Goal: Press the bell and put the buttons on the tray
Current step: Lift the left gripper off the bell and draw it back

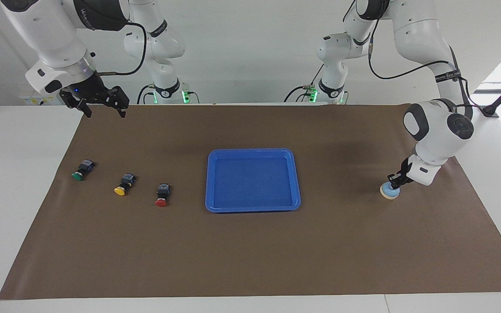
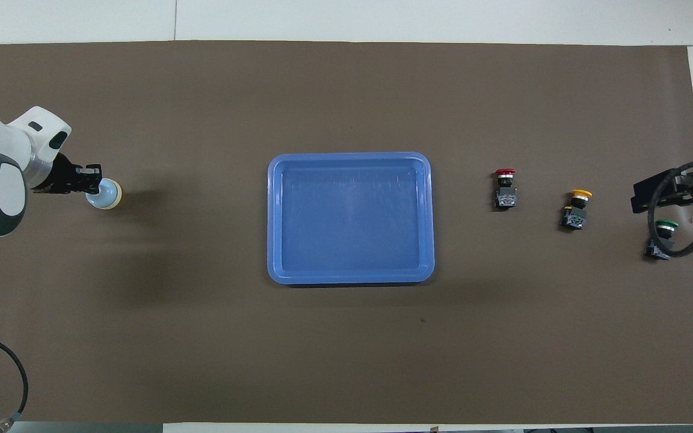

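Overhead view: left gripper [image 2: 95,184] (fingers clenched) sits atop bell [image 2: 106,195]; right gripper [image 1: 101,108] spread.

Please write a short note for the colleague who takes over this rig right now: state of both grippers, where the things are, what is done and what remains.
Left gripper: shut, tip down on top of the bell, at the left arm's end of the table; it looks like the press itself.
Right gripper: open, empty, waiting in the air above the mat's edge at the right arm's end.
Tray: mid-table, nothing in it.
Green button, yellow button and red button: lying in a row on the mat between the tray and the right arm's end, untouched.
Done: bell reached.
Left: lift off the bell, then move all three buttons onto the tray.
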`<state>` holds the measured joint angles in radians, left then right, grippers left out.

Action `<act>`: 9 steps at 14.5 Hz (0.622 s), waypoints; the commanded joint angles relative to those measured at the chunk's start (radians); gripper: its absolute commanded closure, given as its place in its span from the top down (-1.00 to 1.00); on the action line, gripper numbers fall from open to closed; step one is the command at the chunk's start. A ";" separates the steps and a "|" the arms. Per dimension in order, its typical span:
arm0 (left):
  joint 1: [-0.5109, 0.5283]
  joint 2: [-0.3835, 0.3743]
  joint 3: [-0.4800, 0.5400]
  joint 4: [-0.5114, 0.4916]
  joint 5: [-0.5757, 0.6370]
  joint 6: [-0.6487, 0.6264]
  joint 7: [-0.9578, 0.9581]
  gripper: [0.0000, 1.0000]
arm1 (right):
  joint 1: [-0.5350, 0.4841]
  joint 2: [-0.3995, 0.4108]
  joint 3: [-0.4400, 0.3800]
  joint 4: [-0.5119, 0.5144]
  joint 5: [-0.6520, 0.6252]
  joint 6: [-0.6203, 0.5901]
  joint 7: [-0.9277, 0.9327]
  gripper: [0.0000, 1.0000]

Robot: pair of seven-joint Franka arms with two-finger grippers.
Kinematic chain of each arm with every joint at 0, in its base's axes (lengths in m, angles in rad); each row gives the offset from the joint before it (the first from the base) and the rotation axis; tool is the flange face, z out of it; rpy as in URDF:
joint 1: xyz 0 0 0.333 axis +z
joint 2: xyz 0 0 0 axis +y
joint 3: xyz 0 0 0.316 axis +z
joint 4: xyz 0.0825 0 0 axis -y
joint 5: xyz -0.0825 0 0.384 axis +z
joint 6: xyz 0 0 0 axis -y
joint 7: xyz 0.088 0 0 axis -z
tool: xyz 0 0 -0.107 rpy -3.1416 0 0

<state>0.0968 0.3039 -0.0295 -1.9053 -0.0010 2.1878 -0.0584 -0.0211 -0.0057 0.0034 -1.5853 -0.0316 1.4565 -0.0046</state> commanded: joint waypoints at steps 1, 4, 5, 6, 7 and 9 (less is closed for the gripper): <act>0.009 -0.003 0.002 -0.034 -0.002 0.038 0.015 -1.00 | -0.022 -0.003 0.013 -0.005 0.004 -0.007 -0.025 1.00; -0.005 -0.008 0.002 0.049 -0.004 -0.083 0.012 -1.00 | -0.022 -0.003 0.013 -0.005 0.004 -0.007 -0.026 1.00; -0.006 -0.015 0.000 0.083 -0.004 -0.144 0.008 -1.00 | -0.022 -0.003 0.013 -0.005 0.004 -0.007 -0.026 1.00; -0.009 -0.025 0.000 0.116 -0.004 -0.199 0.005 -1.00 | -0.022 -0.003 0.013 -0.005 0.004 -0.007 -0.026 1.00; -0.015 -0.035 -0.001 0.144 -0.004 -0.253 0.003 -1.00 | -0.022 -0.003 0.013 -0.005 0.004 -0.007 -0.026 1.00; -0.029 -0.072 0.000 0.175 -0.004 -0.322 0.002 -1.00 | -0.022 -0.003 0.013 -0.005 0.004 -0.007 -0.026 1.00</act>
<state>0.0867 0.2741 -0.0367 -1.7626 -0.0010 1.9486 -0.0582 -0.0211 -0.0057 0.0034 -1.5853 -0.0316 1.4565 -0.0046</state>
